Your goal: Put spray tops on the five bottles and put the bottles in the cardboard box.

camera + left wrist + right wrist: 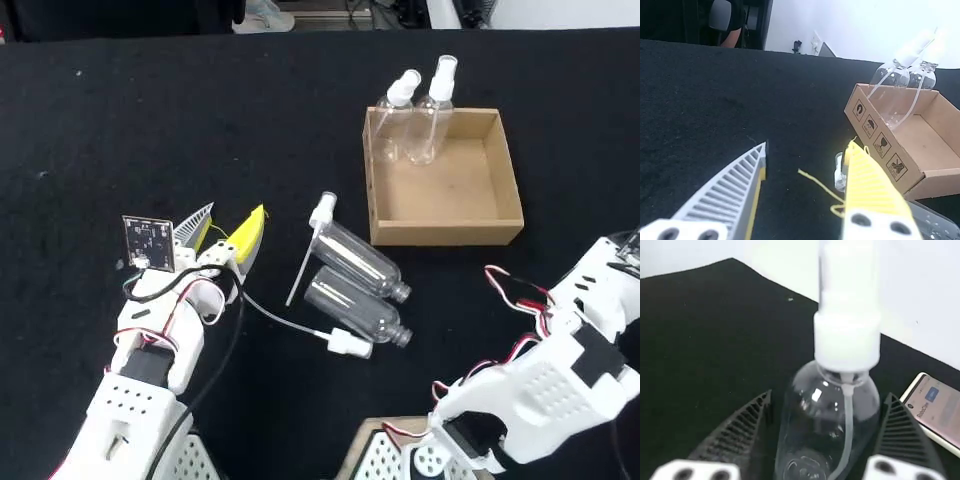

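The cardboard box (445, 232) holds two capped clear bottles (415, 125) standing in its far left corner, also seen in the left wrist view (890, 80). Two uncapped bottles (362, 260) (355, 305) lie on the black table left of the box. One loose spray top (322, 211) lies above them, another spray top (350, 344) below, each with a long tube. My left gripper (235, 212) (807, 147) stands open and empty, left of these. My right gripper (825, 400) is shut on a third capped bottle (815, 440), whose white spray top (846, 335) stands above the black fingers.
The right arm (560, 370) sits at the lower right edge of the table, below the box. A phone (932, 405) lies behind the held bottle in the right wrist view. The black table (150, 120) stretches wide to the far left.
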